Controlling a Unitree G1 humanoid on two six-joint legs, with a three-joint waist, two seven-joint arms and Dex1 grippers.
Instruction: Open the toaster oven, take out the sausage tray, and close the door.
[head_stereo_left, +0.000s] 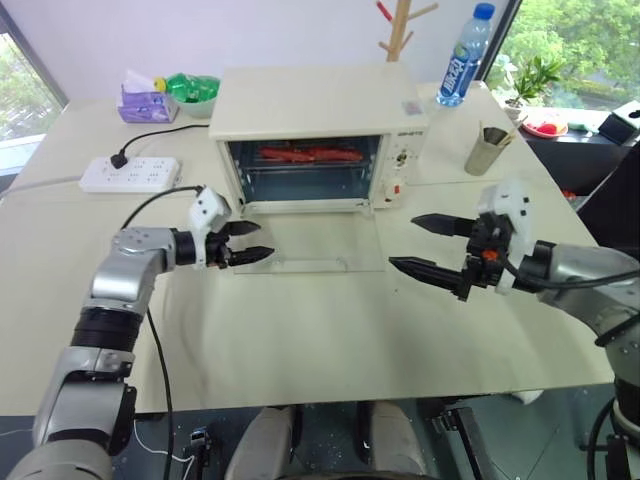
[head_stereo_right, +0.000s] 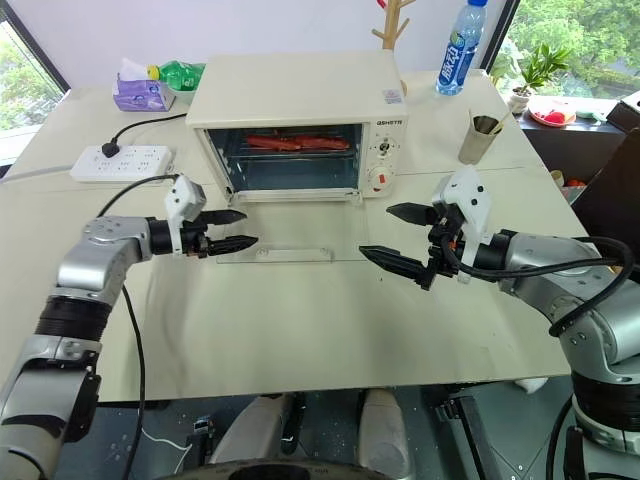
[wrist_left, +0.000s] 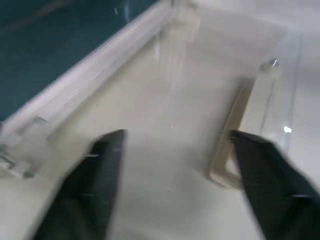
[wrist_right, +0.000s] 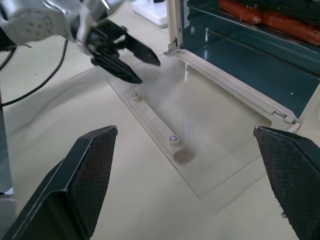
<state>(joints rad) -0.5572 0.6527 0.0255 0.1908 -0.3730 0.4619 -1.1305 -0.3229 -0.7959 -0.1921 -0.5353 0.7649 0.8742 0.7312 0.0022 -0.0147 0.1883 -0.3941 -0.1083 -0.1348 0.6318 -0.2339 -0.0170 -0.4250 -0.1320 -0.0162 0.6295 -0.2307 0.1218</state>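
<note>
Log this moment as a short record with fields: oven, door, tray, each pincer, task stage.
oven: cream-white boxy toaster oven on the table, cavity exposed
door: glass front door folded down flat on the tabletop, bar handle toward the robot
tray: silver metal tray with red sausages inside, on the upper rack
left pincer: open, holding nothing, at the door's left edge
right pincer: open, empty, right of the door
stage: door open; tray not yet taken out

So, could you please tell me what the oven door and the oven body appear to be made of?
The door, lying flat open on the table, looks like clear glass or plastic: the tabletop shows through it, with a cream bar handle screwed on. The toaster oven body looks like cream-painted sheet metal, smooth and matte, though plastic cannot be ruled out.
</note>
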